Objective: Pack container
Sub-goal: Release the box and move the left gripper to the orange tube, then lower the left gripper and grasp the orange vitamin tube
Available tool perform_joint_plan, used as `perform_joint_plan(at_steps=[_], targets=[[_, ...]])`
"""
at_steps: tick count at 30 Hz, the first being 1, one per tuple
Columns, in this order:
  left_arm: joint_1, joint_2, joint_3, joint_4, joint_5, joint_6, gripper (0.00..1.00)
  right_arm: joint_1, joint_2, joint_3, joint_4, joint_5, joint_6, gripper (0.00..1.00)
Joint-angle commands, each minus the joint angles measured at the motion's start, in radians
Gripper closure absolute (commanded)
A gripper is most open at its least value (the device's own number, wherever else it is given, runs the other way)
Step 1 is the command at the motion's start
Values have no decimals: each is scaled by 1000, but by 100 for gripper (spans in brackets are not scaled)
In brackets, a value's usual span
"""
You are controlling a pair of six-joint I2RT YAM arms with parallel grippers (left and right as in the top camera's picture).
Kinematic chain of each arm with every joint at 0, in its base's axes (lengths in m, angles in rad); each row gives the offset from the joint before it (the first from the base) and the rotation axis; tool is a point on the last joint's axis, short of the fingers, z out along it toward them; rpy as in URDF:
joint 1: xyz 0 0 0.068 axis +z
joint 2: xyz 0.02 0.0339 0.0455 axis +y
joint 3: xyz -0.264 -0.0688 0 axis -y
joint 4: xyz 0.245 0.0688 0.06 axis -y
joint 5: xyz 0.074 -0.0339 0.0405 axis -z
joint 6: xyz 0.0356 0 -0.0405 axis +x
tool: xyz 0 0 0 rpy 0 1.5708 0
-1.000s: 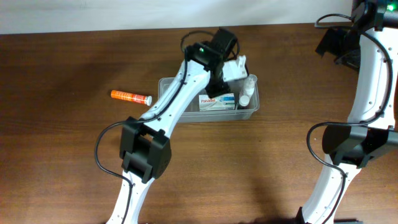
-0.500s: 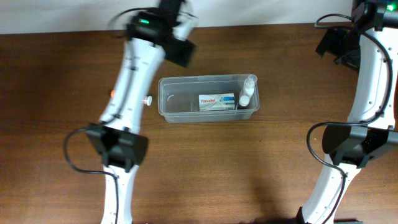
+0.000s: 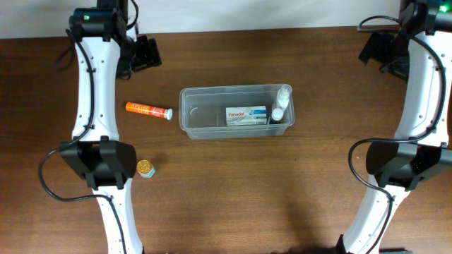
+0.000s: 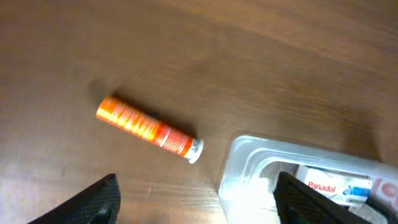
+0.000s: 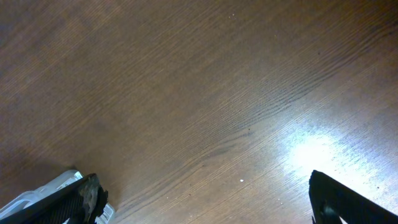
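Observation:
The clear plastic container [image 3: 236, 111] sits mid-table and holds a white Panadol box [image 3: 246, 115] and a small white bottle [image 3: 280, 103] at its right end. An orange tube [image 3: 148, 109] lies on the table left of it, also in the left wrist view [image 4: 148, 128], with the container's corner [image 4: 249, 162] to its right. My left gripper [image 3: 145, 53] is up at the far left, open and empty [image 4: 196, 205]. My right gripper [image 3: 378, 48] is at the far right, open and empty [image 5: 205, 202].
A small jar with a gold lid [image 3: 145, 168] stands on the table at the lower left, beside the left arm's elbow. The table's back edge meets a white wall. The container's corner shows at the lower left of the right wrist view [image 5: 43, 190].
My left arm has swung from over the container's right part to the far left back of the table. The orange tube and gold-lidded jar now show fully. The right arm has not moved.

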Motion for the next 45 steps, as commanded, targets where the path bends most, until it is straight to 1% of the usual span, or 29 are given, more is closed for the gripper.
perform_joint_plan(at_steps=[1, 3, 4, 5, 8, 10, 11, 12, 14, 22, 24, 29, 45], targets=[[26, 23, 16, -42, -121, -254, 23, -1, -16, 12, 0, 12, -3, 2], [26, 38, 16, -57, -142, -298, 22, -1, -16, 12, 0, 12, -3, 2], [26, 51, 16, -58, -141, -306, 18, -1, -16, 12, 0, 12, -3, 2], [26, 72, 15, -60, -137, -329, 1, -1, -16, 12, 0, 13, -3, 2], [26, 109, 15, -63, -137, -379, 1, -1, -17, 12, 0, 12, -3, 2], [26, 149, 15, -75, -133, -460, 1, -1, -16, 12, 0, 12, -3, 2], [26, 174, 15, -88, -132, -529, 1, -1, -17, 12, 0, 12, -3, 2], [26, 192, 15, -93, -127, -570, 1, -1, -17, 12, 0, 12, -3, 2], [26, 218, 15, -92, -101, -607, 1, -1, -17, 12, 0, 12, -3, 2], [26, 291, 15, -92, -21, -642, 1, -1, -17, 12, 0, 12, -3, 2], [27, 301, 15, -88, -5, -673, 1, -1, -16, 12, -1, 12, -3, 2], [27, 306, 15, -70, -2, -674, 1, -1, -17, 12, 0, 12, -3, 2], [30, 342, 13, -87, -5, -673, 2, -1, -16, 12, 0, 12, -3, 2]])
